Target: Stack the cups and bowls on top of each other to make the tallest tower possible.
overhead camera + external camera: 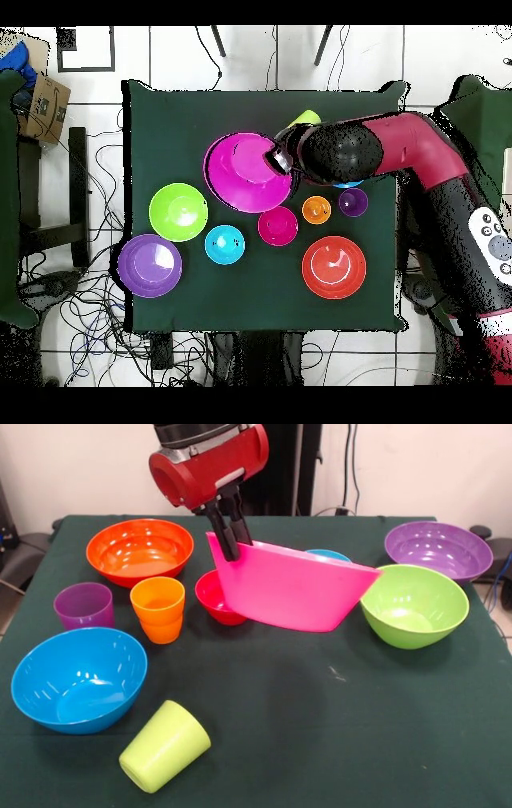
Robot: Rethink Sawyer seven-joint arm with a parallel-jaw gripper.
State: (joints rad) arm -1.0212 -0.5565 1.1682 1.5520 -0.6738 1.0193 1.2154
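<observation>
My gripper [230,544] is clamped on the left rim of the big glossy pink plastic bowl [292,588], holding it tilted in mid-frame; it seems to be off the table, though I can't be sure. Just left of it sits the small red plastic bowl [214,598], empty. Every other container looks empty too: the wide orange bowl [140,550] upper left, the ridged orange cup [158,608], the purple cup [83,606], the blue bowl [78,678]. The lime green cup [164,746] lies on its side, lower left.
</observation>
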